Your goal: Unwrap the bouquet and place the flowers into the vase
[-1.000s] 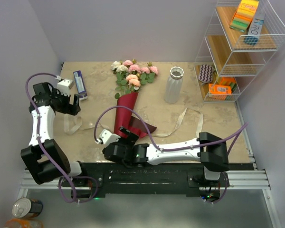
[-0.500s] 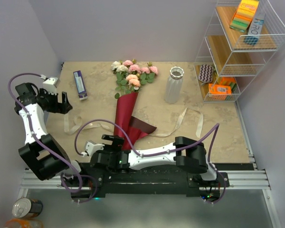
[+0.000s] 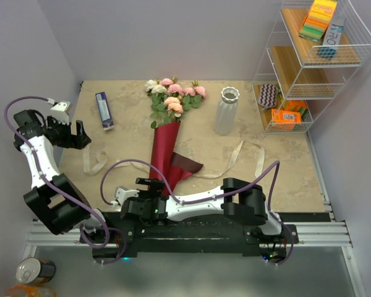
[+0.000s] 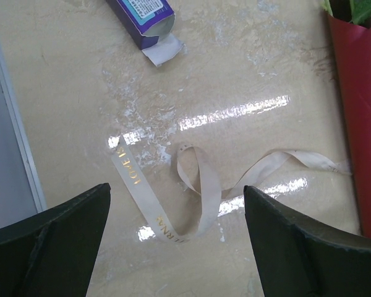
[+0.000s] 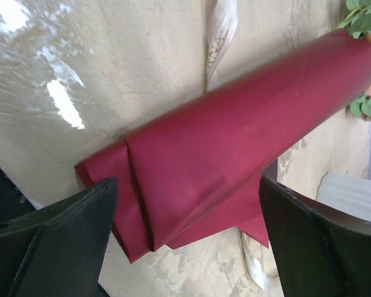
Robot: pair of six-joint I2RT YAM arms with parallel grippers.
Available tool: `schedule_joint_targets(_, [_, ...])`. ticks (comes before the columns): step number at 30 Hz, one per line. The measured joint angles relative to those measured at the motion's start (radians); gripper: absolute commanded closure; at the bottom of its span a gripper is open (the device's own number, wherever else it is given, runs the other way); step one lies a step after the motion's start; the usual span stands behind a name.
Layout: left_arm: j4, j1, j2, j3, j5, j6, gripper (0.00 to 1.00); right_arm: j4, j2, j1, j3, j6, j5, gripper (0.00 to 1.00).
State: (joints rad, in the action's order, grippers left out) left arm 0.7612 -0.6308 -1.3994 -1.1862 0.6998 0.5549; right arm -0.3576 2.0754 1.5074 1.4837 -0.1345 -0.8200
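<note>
Bouquet (image 3: 166,133) shows whole overhead — right wrist catches mostly wrapping (image 5: 235,142).

On my left wrist camera, the beige ribbon (image 4: 201,185) lies on the counter (image 4: 68,74) near its left edge. It carries gold capital letters along its length; I can pick out single letters but no whole word I trust. The purple box (image 4: 145,15) toward the far left corner has a printed label, too small to read. Overhead, a white and blue box (image 3: 332,34) on the wire rack (image 3: 292,69) shows large vertical letters, unclear.
</note>
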Motion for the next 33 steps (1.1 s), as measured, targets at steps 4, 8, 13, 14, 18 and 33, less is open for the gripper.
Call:
schedule_joint_targets(4, [0.003, -0.009, -0.008, -0.004, 0.004, 0.012, 0.06, -0.002, 0.000, -0.013, -0.036, 0.000, -0.001, 0.02])
schedule_joint_targets(8, [0.008, -0.017, -0.016, -0.012, 0.006, 0.016, 0.06, -0.016, 0.000, -0.016, -0.060, 0.000, -0.004, 0.02])
schedule_joint_targets(13, [0.010, -0.019, -0.021, -0.021, 0.010, 0.018, 0.07, -0.017, 0.000, -0.015, -0.067, -0.006, -0.032, 0.05])
schedule_joint_targets(14, [0.011, -0.019, -0.022, -0.022, 0.010, 0.019, 0.06, -0.015, 0.000, -0.014, -0.067, -0.013, -0.045, 0.05])
schedule_joint_targets(18, [0.013, -0.020, -0.025, -0.023, 0.011, 0.024, 0.06, 0.018, 0.000, -0.005, -0.074, -0.053, -0.119, 0.13])
schedule_joint_targets(33, [0.030, -0.022, -0.028, -0.041, 0.015, 0.042, 0.07, 0.644, 0.005, 0.032, -0.313, -0.403, -0.433, 0.58])
